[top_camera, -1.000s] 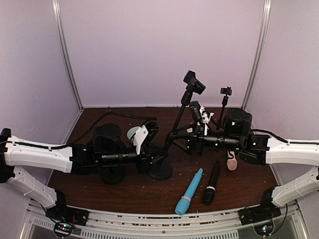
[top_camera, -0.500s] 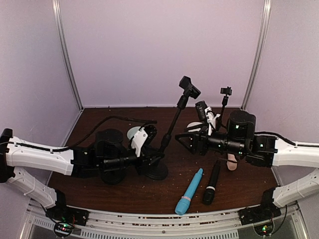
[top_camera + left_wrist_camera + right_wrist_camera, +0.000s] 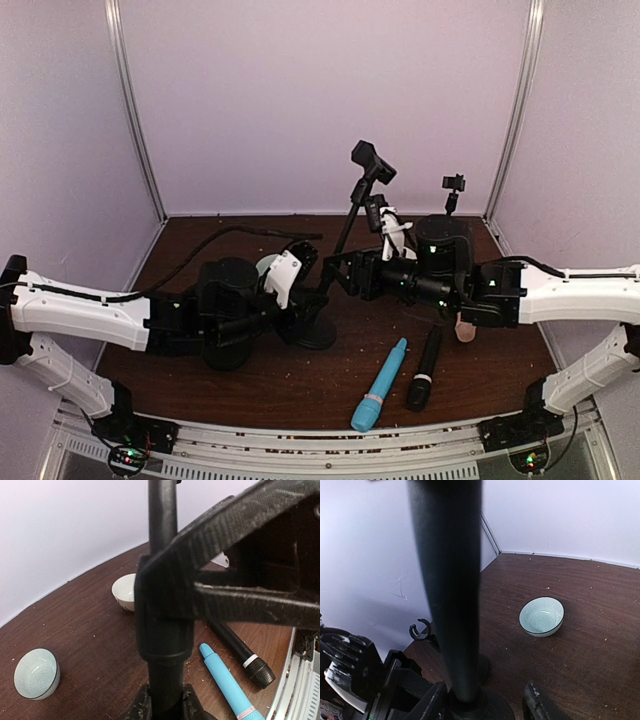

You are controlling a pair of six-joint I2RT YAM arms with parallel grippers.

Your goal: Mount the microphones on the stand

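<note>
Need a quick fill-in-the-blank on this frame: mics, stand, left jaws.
1. On the left gripper, the jaws are ___ on the pole of the black round-based microphone stand.
2. In the top view, the light blue stick microphone lies directly ___ of the black stick microphone.
3. Microphones clipped into the stand: ___.
Missing: shut; left; none.
</note>
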